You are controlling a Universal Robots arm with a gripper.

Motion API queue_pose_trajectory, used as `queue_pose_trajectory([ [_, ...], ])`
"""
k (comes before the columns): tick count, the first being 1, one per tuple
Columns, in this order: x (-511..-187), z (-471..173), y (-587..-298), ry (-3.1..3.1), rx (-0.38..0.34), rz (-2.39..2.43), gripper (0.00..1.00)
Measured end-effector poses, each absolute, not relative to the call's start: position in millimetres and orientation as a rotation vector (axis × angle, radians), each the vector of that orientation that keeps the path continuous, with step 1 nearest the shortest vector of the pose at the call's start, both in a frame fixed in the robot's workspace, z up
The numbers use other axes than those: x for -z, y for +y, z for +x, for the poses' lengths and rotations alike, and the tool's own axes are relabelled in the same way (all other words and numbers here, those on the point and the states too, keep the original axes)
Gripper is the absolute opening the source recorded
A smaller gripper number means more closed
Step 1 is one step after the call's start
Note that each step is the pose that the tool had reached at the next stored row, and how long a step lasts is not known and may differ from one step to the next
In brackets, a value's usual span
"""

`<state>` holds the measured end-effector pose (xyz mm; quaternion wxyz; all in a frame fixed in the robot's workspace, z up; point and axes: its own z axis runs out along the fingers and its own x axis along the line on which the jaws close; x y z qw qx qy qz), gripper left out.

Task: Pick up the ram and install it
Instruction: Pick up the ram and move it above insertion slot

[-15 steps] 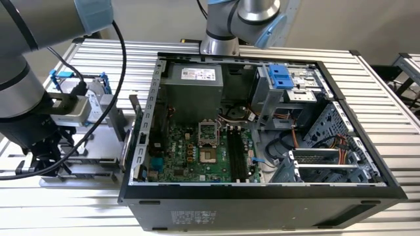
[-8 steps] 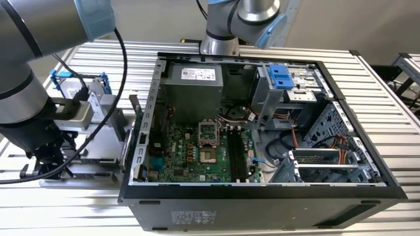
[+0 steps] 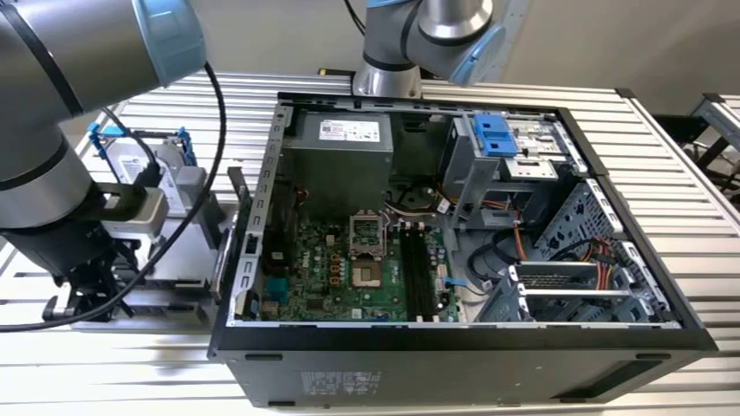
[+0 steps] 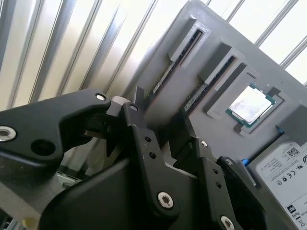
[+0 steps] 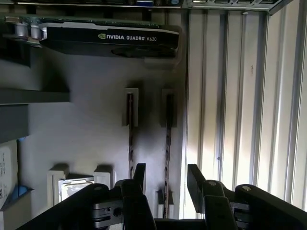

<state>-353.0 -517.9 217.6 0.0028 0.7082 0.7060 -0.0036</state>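
The black two-finger gripper (image 5: 167, 179) hangs spread wide over the grey moulded holder (image 5: 86, 124) and grips nothing. The ram (image 5: 167, 139), a thin dark memory stick, stands on edge in its slot between the fingers (image 5: 139, 173), touching neither — upright, probably so its flat faces can be pinched. A twin stick (image 5: 130, 139) stands just beside it.

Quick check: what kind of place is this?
Likely a robot PC-assembly bench: an open computer case on a slatted metal table, beside a grey holder with ram sticks standing in slots.
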Motion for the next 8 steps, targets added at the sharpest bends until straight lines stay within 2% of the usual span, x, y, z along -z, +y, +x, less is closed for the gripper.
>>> queue_pose_trajectory([
  [8, -208.1, -353.1, -520.0, 2.214, 0.011, 2.221, 1.00],
])
